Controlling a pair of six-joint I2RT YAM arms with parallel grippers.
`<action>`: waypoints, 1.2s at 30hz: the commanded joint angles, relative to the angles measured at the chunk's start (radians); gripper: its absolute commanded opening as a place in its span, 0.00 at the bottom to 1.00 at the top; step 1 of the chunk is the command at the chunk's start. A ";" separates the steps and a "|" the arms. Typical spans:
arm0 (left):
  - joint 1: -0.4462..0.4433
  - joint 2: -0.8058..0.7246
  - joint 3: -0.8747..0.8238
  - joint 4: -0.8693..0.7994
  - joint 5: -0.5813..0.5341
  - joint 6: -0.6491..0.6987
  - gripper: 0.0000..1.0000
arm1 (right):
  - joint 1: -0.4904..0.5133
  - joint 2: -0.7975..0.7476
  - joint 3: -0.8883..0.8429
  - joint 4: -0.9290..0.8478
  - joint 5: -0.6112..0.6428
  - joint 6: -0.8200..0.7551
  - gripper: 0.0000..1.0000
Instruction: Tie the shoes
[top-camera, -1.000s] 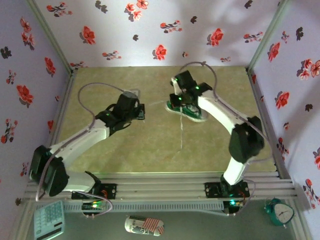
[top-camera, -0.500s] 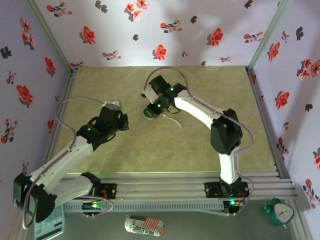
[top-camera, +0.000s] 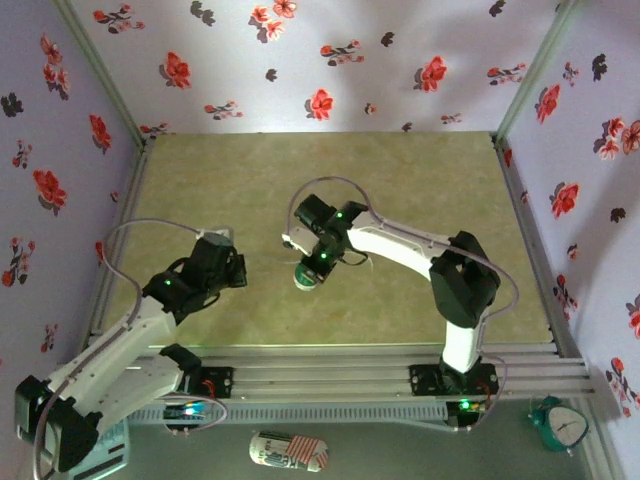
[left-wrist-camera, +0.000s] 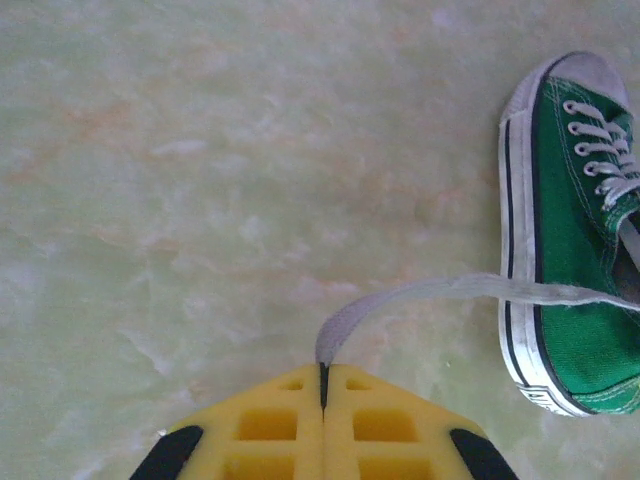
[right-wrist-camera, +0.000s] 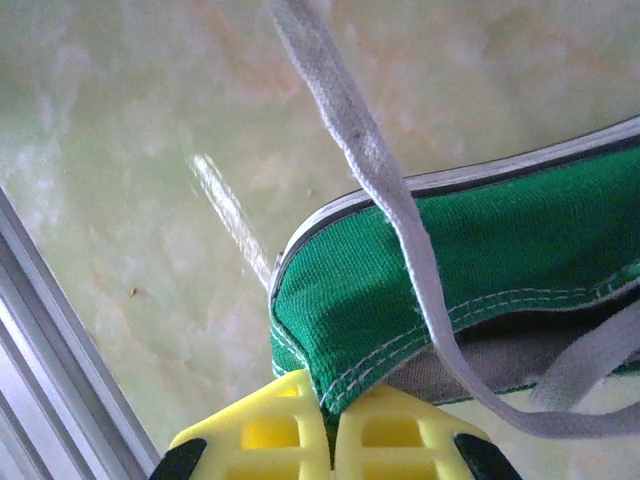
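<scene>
The shoe is a small green canvas sneaker with a white sole and toe cap, lying at the right of the left wrist view. One white lace runs from it to my left gripper, whose yellow fingers are shut on the lace end. My right gripper is shut on the green heel collar of the shoe, and the same lace crosses over the heel. From above, the shoe sits under the right gripper, with the left gripper a short way to its left.
Aluminium rails run along the near edge, close to the shoe's heel. Flowered walls close in the left, back and right. A striped patterned oblong, a teal keypad and a teal clock lie beyond the rails.
Both arms have drawn back toward the near left. The right gripper has carried the shoe from the table's middle right to nearer the rails, and the left gripper has pulled its lace leftward.
</scene>
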 joint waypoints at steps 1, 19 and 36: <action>-0.022 0.016 -0.013 0.043 0.038 0.022 0.00 | 0.000 -0.052 -0.036 0.020 -0.024 0.027 0.18; 0.000 0.365 0.261 0.117 -0.017 0.129 0.00 | -0.289 -0.339 -0.415 0.157 0.367 0.445 0.50; 0.060 0.389 0.382 0.082 -0.034 0.163 0.00 | -0.289 -0.054 -0.313 0.216 0.377 0.404 0.51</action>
